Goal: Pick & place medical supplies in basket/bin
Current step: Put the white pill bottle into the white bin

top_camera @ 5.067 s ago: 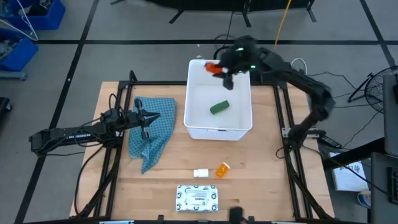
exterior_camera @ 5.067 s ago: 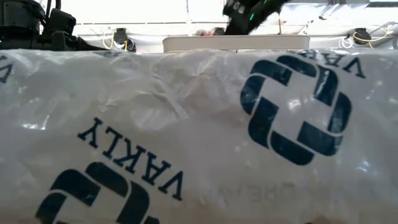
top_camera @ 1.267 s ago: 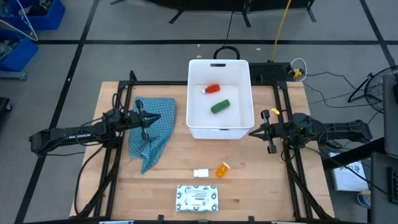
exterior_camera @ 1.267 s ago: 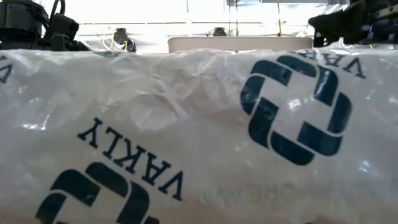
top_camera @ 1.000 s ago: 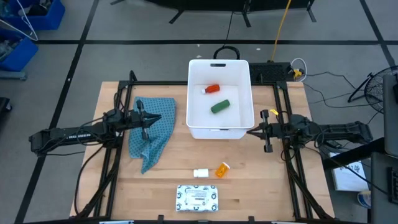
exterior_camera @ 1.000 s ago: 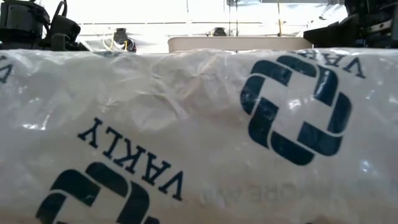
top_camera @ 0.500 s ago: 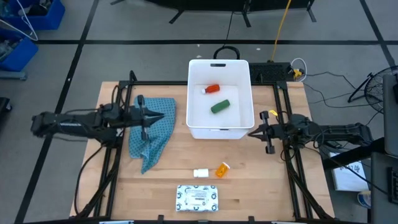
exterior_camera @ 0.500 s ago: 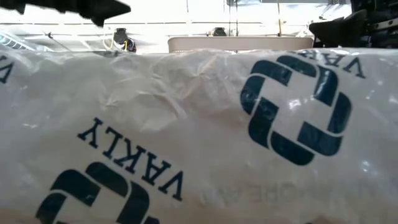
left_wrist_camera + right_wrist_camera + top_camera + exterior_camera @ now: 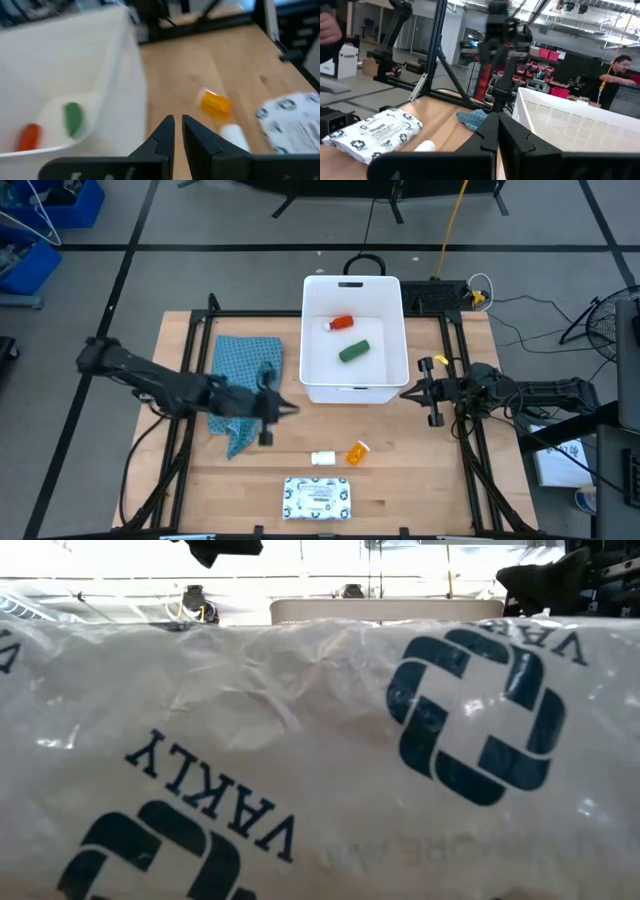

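Supplies are partly sorted, as the high view shows: the white tub (image 9: 352,338) sits at upper centre of the frame with the red tube (image 9: 341,324) and the green oblong piece (image 9: 353,351) lying inside it. Below it on the bare wood, the small white bottle (image 9: 322,458) and the orange pill bottle (image 9: 357,452) lie side by side, and the flat white dotted packet (image 9: 318,498) rests near the bottom edge. By my reckoning two items are in and three wait. The left gripper (image 9: 268,411) hangs left of centre, over the lower edge of the blue cloth (image 9: 240,380), angled toward those bottles. The right gripper (image 9: 428,390) idles just right of the tub.

From the low view I see almost nothing but the packet (image 9: 320,760) filling the frame, with the tub's rim (image 9: 385,609) peeking above it.

The left wrist view shows that gripper's fingers nearly together and empty, pointing at the orange pill bottle (image 9: 215,102) and the small white bottle (image 9: 234,137) right of centre, with the tub (image 9: 75,75) at left.

The right wrist view shows its fingers pressed together holding nothing, the tub's wall (image 9: 575,130) at right, the packet (image 9: 372,130) at lower left.
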Robot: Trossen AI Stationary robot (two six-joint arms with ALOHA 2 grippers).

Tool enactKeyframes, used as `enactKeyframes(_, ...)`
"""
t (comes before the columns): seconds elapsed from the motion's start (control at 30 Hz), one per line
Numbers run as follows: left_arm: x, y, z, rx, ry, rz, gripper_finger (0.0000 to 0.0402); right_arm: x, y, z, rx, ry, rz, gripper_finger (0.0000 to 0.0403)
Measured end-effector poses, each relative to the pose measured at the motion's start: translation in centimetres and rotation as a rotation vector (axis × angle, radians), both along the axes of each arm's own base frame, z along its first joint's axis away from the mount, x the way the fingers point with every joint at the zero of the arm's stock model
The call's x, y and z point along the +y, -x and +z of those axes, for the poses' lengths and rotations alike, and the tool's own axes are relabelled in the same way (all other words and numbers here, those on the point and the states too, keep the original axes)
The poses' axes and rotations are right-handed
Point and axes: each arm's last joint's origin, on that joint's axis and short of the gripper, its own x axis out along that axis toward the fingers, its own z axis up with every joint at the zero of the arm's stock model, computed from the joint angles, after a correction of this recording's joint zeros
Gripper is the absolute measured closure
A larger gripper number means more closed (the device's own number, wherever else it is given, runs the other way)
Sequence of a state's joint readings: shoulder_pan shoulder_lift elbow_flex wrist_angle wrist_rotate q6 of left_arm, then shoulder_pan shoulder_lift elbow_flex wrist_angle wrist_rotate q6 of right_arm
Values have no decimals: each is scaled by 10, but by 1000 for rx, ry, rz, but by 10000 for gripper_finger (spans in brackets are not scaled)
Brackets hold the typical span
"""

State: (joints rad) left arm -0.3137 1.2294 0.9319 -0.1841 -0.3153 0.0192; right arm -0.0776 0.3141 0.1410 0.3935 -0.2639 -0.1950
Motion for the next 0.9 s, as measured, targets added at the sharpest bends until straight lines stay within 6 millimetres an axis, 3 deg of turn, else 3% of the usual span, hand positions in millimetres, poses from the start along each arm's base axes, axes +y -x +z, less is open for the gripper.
enactKeyframes(0.1, -20, -14, -16, 66, -1, -39, 335, 0, 0, 1, -3, -24, 2, 403)
enactKeyframes(0.23, -41, -31, -37, 140, 29, -48, 262, 0, 0, 2, -16, -51, 6, 403)
enactKeyframes(0.4, -52, -50, -56, 203, 122, 5, 151, 0, 1, 6, -44, -69, 8, 403)
enactKeyframes(0.53, -58, -62, -77, 241, 159, -10, 88, 0, 1, 6, -44, -88, 12, 403)
enactKeyframes(0.67, -64, -71, -99, 290, 211, -15, 60, 0, 1, -1, -54, -119, 19, 403)
enactKeyframes(0.9, -69, -84, -130, 323, 236, -31, 65, 0, 4, 0, -141, -115, 28, 403)
